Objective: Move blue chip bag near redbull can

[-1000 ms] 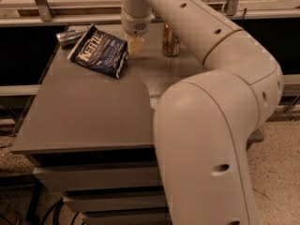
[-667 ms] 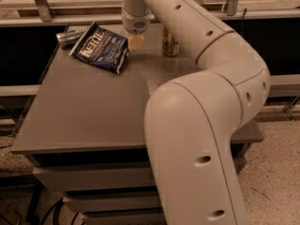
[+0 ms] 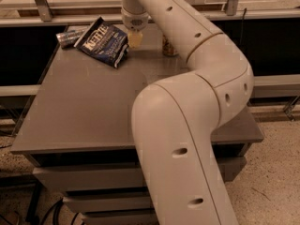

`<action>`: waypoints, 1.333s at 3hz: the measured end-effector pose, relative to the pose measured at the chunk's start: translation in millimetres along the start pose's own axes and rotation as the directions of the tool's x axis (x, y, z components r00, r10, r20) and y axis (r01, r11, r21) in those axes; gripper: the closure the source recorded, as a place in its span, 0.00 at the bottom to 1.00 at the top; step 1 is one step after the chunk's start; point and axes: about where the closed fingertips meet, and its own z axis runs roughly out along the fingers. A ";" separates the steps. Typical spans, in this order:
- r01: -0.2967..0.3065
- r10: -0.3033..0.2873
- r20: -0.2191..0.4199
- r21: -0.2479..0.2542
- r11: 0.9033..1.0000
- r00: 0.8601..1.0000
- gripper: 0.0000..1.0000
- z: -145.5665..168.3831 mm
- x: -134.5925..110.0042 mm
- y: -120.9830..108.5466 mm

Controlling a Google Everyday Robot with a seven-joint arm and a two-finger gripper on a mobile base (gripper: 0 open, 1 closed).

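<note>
Since the earlier frame the gripper [image 3: 134, 38] and the blue chip bag [image 3: 104, 42] have shifted together toward the far edge of the grey table [image 3: 84, 116], and the arm [image 3: 187, 125] has swung its elbow to the left. The gripper sits at the bag's right edge; whether it is clamped on the foil I cannot tell. The bag lies diagonally, long axis far-left to near-right, its left corner just beside the redbull can [image 3: 69, 37], which lies on its side. That can is left of the gripper, beyond the bag, so little leftward travel seems left
</note>
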 end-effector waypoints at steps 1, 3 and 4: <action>-0.034 0.034 0.010 -0.010 0.999 0.999 1.00 5.1 -5.2 -3.5; -0.057 0.057 0.034 -0.025 0.998 0.998 1.00 11.4 -11.9 -6.7; -0.068 0.069 0.041 -0.026 0.997 0.997 0.82 12.6 -12.1 -8.8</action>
